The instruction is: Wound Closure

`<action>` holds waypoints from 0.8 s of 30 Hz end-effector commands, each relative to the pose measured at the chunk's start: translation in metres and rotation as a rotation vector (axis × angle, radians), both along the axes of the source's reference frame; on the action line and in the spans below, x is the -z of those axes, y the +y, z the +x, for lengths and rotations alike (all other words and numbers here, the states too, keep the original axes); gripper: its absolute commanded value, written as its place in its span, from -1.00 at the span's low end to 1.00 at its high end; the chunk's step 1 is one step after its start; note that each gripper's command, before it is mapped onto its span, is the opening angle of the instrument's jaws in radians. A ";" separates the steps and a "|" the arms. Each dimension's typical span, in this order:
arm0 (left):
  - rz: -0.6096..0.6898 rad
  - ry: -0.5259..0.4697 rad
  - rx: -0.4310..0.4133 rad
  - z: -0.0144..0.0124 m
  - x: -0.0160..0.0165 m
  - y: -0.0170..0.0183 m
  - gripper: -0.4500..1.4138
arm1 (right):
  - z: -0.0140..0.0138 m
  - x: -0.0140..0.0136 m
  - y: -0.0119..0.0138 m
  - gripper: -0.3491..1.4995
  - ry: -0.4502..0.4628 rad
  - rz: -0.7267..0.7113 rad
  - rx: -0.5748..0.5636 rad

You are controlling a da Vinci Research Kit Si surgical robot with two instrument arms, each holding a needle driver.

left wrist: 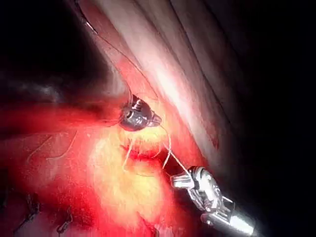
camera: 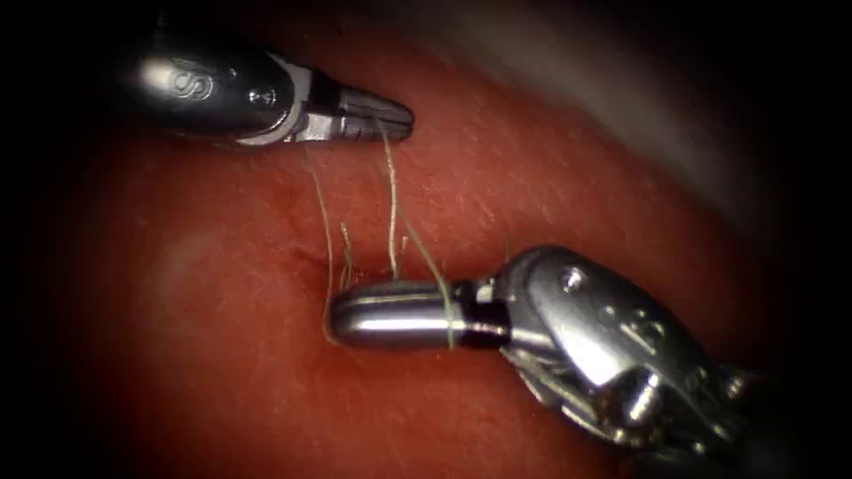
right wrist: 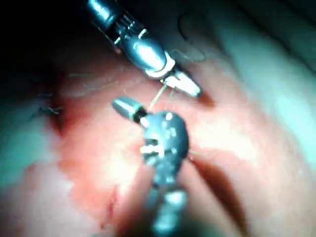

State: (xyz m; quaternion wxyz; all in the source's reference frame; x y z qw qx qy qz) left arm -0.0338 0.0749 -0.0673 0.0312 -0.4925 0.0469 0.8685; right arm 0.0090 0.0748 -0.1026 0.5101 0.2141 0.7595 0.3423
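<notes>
- We find the left gripper [camera: 395, 118] above the cut, upper left in the endoscope view, its jaws together and clamped on the thread [camera: 391, 204].
- From those jaws the thread drops straight down to the tissue [camera: 222, 372] and enters at the cut [camera: 355, 266], just above the right gripper [camera: 355, 315].
- The right gripper lies across the cut, its long axis level, tip pointing to the endoscope view's left. Its jaws look pressed together; we cannot confirm that they hold anything between them.
- A strand of the thread crosses over the right gripper near its hinge, and appears wrapped round it. We judge this a loop laid on the jaws, not a grasp.
- Short thread ends [camera: 344, 253] stand up from the cut just left of the main strand, close to the right gripper's tip.
- We see no needle in the tissue or in either gripper; its place cannot be stated.
- The left wrist view agrees: left gripper [left wrist: 154, 119] clamped on thread [left wrist: 169, 148], right gripper [left wrist: 178, 180] just beyond it, the strand running between them.
- The right wrist view shows the right gripper [right wrist: 121, 105] with the left gripper [right wrist: 192, 89] near it, a pale strand of thread [right wrist: 157, 97] between.
- Governing relation: the held strand runs upright from the cut to the left gripper, crosswise to the right gripper's axis; the right gripper is the nearer to the thread ends at the cut.
</notes>
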 end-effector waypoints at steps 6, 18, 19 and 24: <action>0.000 -0.130 -0.083 -0.0006 0.0008 -0.0024 -0.89 | -0.0013 -0.0012 0.0010 -0.89 0.018 0.036 -0.089; -0.025 -0.172 -0.094 -0.0030 0.0051 -0.0045 -0.89 | -0.0008 -0.0009 0.0007 -0.62 0.023 0.064 -0.122; -0.029 -0.172 -0.086 -0.0027 0.0051 -0.0043 -0.89 | -0.0011 -0.0010 0.0008 -0.65 0.014 0.071 -0.111; -0.031 -0.170 -0.063 -0.0002 0.0062 -0.0032 -0.89 | -0.0028 -0.0019 0.0009 -0.84 -0.062 0.039 -0.080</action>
